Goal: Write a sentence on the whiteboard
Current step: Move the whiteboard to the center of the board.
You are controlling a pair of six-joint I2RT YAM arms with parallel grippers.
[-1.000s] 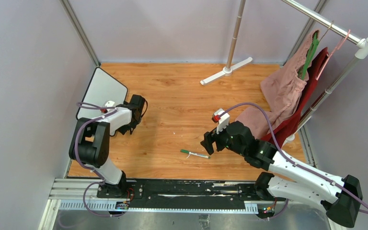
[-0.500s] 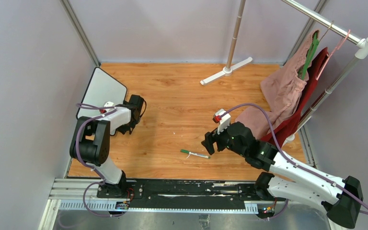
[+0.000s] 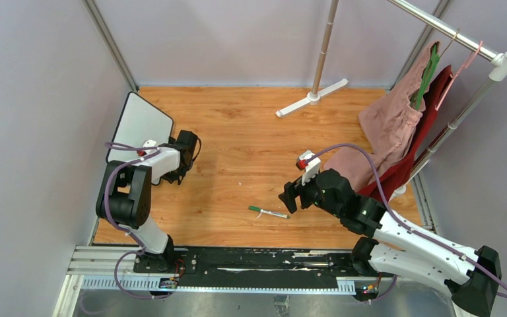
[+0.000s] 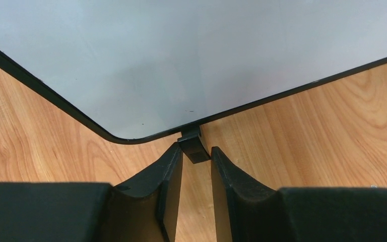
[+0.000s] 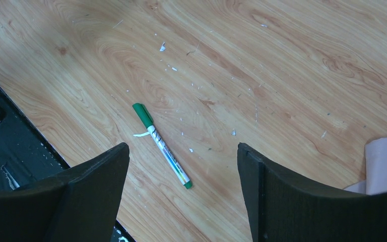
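Wood-grain surface [image 3: 237,142], walled in pale grey; garment rail [image 3: 445,30] with pink and red garments [image 3: 396,125] at the far right corner.

- Whiteboard [image 3: 140,125]: far left, propped against the wall, face blank; no sentence on it yet.
- Left pincer [image 4: 196,160]: at the board's lower rounded corner, jaws narrowed to either side of the small black foot [image 4: 194,147]. Whether they already pinch it cannot be told.
- Green marker [image 5: 161,146]: flat on the surface near the front edge, well apart from the board. Its long axis runs diagonally across the right wrist view, with the cap towards the upper left.
- Right pincer [image 5: 182,151]: released, spread wide, empty, hovering above with the marker lying between the jaw lines.

Judgement: the right arm is much the nearer to the marker; wrist rotation is probably needed to set the jaws across the barrel.
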